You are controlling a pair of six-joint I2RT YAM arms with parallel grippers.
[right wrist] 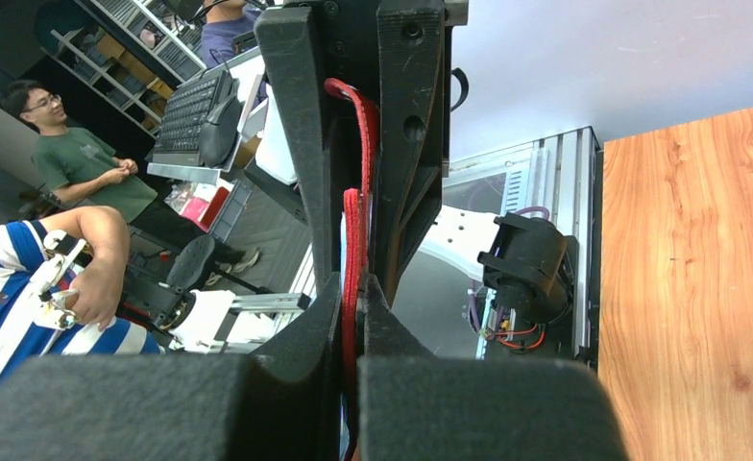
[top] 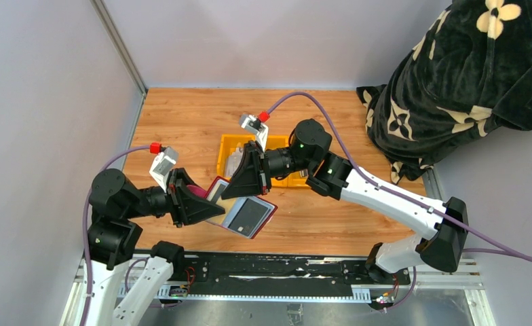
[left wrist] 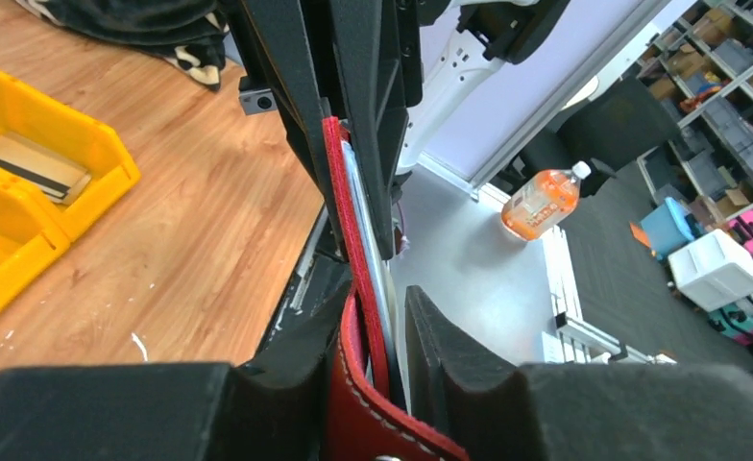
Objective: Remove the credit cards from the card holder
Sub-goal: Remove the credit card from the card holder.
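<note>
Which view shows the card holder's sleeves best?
Top external: the card holder is spread open, sleeves facing the camera. Wrist views show only its red edge, clamped in the left gripper and right gripper.

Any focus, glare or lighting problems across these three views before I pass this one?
Top external: evenly lit and sharp, with soft shadows on the table. Left wrist: the left gripper is blurred up close, and the card holder shows a sharper red edge farther out. Right wrist: the right gripper is a soft dark mass low in frame, and the wall above is very bright.
</note>
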